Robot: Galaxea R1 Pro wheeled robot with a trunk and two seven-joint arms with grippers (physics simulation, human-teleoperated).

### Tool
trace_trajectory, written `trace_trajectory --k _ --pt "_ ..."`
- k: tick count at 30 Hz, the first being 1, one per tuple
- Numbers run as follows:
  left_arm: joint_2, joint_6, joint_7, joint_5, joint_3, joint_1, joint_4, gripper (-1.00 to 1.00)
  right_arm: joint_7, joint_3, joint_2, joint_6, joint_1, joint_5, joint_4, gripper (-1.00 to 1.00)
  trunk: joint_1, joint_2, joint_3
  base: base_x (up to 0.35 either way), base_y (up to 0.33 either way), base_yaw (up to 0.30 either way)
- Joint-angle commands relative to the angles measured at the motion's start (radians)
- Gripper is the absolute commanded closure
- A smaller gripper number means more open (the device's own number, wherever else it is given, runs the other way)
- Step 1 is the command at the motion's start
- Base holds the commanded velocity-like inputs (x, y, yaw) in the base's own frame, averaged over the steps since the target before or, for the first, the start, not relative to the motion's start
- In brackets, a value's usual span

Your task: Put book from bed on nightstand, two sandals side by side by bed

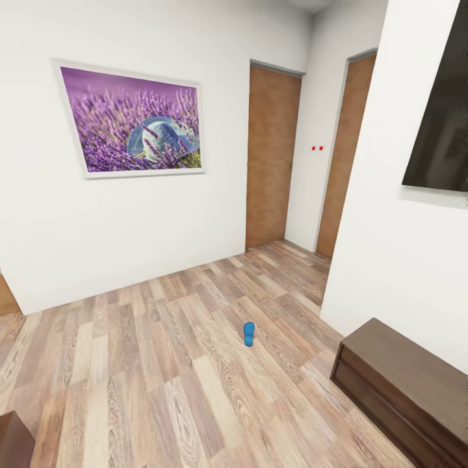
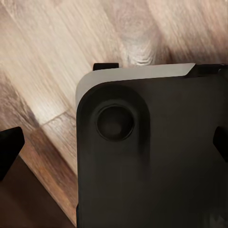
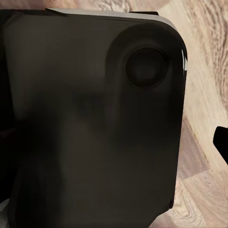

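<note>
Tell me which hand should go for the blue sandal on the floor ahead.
Right, marginally. The sandal lies on the wood floor slightly right of the head view's centre, left of the dark bench cabinet. It is far off, so drive closer first; neither arm can be judged yet.

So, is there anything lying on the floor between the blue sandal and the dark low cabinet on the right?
No. In the head view, only bare wood floor lies between the sandal and the cabinet.

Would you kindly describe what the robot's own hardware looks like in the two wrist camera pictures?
Both wrist views show a matte black, rounded-corner robot body panel with a round recessed disc and a pale grey rim. Plain black fingers edge the frames; no cables or markings show.
</note>
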Motion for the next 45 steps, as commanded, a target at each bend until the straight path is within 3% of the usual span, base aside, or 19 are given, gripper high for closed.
trace_trajectory --k 1,29,45 --pt "0.000 -0.003 -0.001 0.000 0.000 -0.001 0.001 -1.00 0.000 0.000 0.000 -0.003 -0.001 0.000 0.001 -1.00 0.000 -0.001 -0.001 0.021 0.075 -0.097" --pt "0.000 -0.006 -0.001 -0.001 0.000 -0.001 0.001 -1.00 0.000 0.000 0.000 -0.003 -0.001 0.000 0.002 -1.00 0.000 -0.001 -0.001 0.043 0.073 -0.017" --pt "0.000 -0.006 -0.001 -0.001 0.000 -0.001 0.001 -1.00 0.000 0.001 0.002 -0.003 -0.001 0.000 0.001 -1.00 0.000 -0.001 -0.001 0.030 0.031 -0.111"
